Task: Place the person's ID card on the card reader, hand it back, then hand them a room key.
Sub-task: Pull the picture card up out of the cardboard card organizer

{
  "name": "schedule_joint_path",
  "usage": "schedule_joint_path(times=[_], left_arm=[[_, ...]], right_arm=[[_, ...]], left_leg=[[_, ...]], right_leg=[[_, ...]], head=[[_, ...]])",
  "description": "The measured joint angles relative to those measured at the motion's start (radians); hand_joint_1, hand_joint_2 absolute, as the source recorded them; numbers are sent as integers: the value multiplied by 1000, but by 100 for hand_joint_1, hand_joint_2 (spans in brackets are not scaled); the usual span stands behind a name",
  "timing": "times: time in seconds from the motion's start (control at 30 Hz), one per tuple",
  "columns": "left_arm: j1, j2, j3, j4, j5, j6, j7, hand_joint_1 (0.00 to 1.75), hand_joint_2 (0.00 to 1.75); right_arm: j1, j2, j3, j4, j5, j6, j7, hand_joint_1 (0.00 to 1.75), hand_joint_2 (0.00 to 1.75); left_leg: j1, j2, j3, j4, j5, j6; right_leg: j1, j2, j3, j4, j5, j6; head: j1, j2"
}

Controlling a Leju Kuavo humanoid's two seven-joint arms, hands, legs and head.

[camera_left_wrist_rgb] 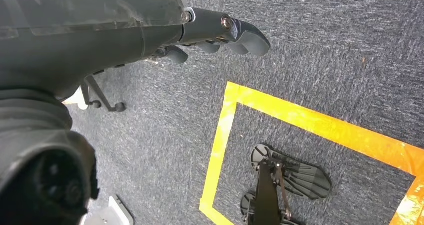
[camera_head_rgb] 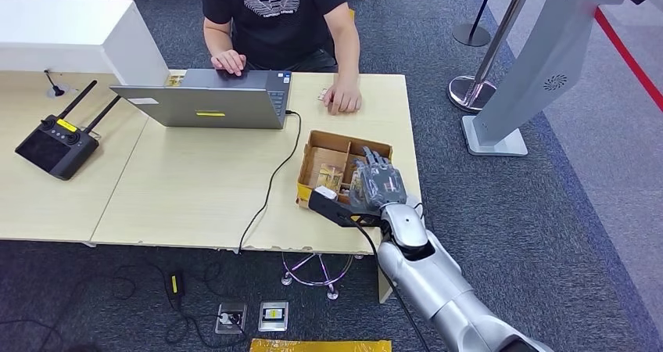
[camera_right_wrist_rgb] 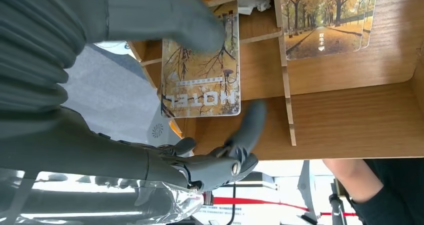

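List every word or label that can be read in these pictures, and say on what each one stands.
"HOTEL": on the room key card in the wooden box, shown upside down.
Small print on the other cards: too small to read.
Print on the person's shirt: blurred.

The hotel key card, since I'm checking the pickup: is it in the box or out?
In: the hotel key card lies inside the wooden box, between the right hand's thumb and fingers.

A pale wooden bench carries a brown box, a silver laptop, and autumn-tree patterned cards.
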Motion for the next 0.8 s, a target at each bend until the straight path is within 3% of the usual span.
schedule_joint_path(times=[0.8], left_arm=[[0,3,-26,0,-1,-1,-13,0,0]], right_arm=[[-22,-1,22,14,-41,-2,2,175,175]], left_leg=[[0,0,0,0,0,0]], right_leg=[[0,0,0,0,0,0]], head=[[0,0]])
